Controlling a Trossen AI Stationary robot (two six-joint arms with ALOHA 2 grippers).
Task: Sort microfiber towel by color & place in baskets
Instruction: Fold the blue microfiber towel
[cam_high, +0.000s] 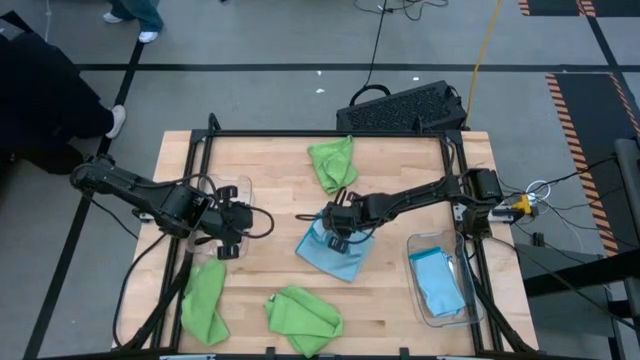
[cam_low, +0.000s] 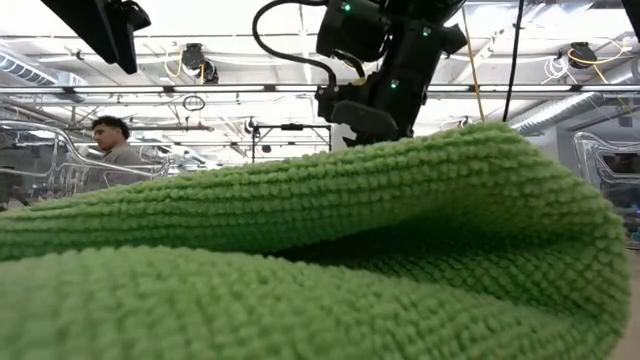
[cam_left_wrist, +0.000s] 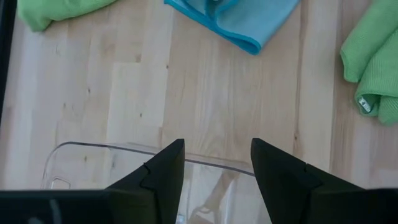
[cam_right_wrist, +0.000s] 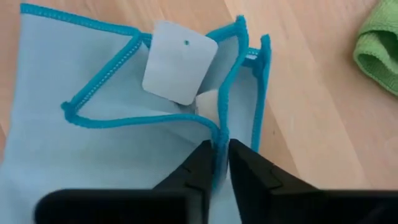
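Seen from above, the right gripper (cam_high: 337, 226) sits at the table's centre on a light blue towel (cam_high: 335, 254); its wrist view shows the fingers (cam_right_wrist: 200, 167) nearly together, pinching a folded blue-stitched edge beside a white tag (cam_right_wrist: 179, 61); the left gripper (cam_high: 232, 218) hovers at nine o'clock, fingers (cam_left_wrist: 163, 176) parted and empty, above a clear basket (cam_left_wrist: 93, 163); green towels (cam_high: 332, 162) lie at twelve, seven and six o'clock; another blue towel (cam_high: 440, 281) fills the basket (cam_high: 415, 262) at four o'clock.
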